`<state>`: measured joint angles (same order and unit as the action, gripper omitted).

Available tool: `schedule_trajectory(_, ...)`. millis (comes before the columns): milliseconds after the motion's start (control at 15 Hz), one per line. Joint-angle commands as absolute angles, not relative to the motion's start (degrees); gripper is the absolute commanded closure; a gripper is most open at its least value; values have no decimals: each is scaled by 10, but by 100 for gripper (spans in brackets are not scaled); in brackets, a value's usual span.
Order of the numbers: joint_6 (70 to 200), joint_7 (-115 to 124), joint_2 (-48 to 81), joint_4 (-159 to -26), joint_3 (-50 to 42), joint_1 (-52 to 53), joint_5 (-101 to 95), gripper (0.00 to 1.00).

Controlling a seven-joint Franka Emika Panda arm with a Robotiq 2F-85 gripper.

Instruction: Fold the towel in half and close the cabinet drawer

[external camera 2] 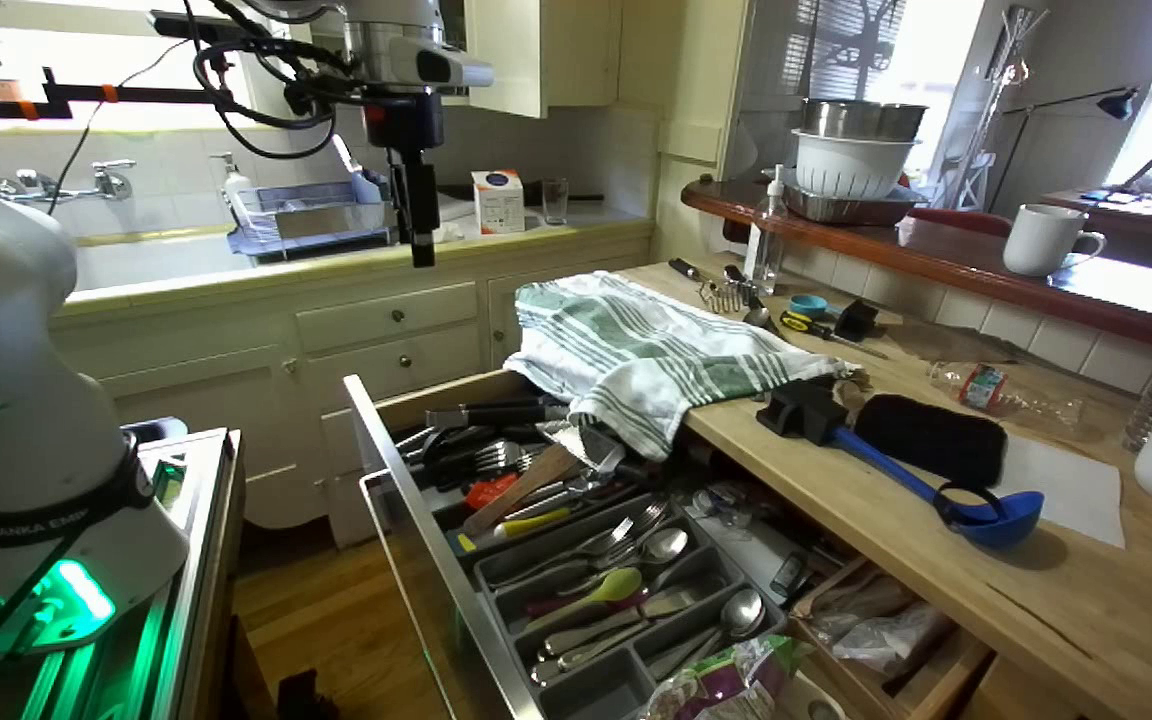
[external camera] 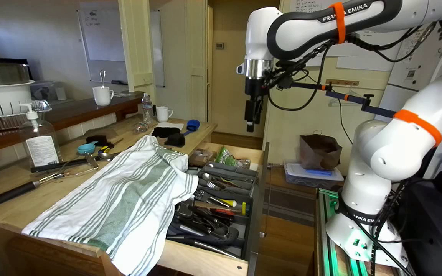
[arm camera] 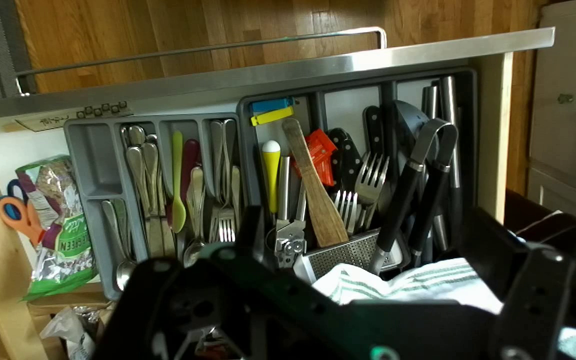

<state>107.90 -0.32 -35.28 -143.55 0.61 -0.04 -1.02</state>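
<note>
The towel (external camera: 132, 195), white with green stripes, lies wrinkled over the corner of the wooden counter. Part of it hangs down over the open cabinet drawer (external camera: 205, 256), as both exterior views show. The drawer's metal-edged front (external camera 2: 436, 560) stands well out from the counter, and its trays hold cutlery and utensils. My gripper (external camera: 252, 124) hangs high above the drawer, apart from the towel (external camera 2: 666, 345). In the wrist view the fingers (arm camera: 252, 230) are spread wide with nothing between them. Below them show drawer contents and a towel edge (arm camera: 418, 285); the gripper body hides the rest.
On the counter lie a blue ladle (external camera 2: 896, 475), a black pad (external camera 2: 931, 440), a plastic bottle (external camera 2: 1011, 390) and a whisk (external camera: 48, 178). A soap pump bottle (external camera: 41, 142) stands behind the towel. Tongs (arm camera: 413, 195) and a grater (arm camera: 353, 255) lie in the drawer close to the cloth.
</note>
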Motion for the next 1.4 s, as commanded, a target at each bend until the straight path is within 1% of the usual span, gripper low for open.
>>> schedule_trajectory(0,1078,-2,-353,-1434,5,1,-11,0)
schedule_trajectory(200,1078,-2,-353,-1434,5,1,-11,0)
schedule_trajectory(533,1244,-36,-282,-1443,-56,-17,11,0)
schedule_trajectory(800,1350,-113,-195,-1439,-128,6,127,0)
schedule_trajectory(1000,1383,-174,-129,-1432,-150,13,214,0)
schedule_trajectory(1133,1408,-188,-89,-1427,-146,11,273,0)
schedule_trajectory(1200,1396,-192,-70,-1419,-141,7,286,0)
schedule_trajectory(1267,1391,-176,-111,-1438,-127,-12,249,0)
schedule_trajectory(1333,1391,-182,-95,-1434,-125,-12,262,0)
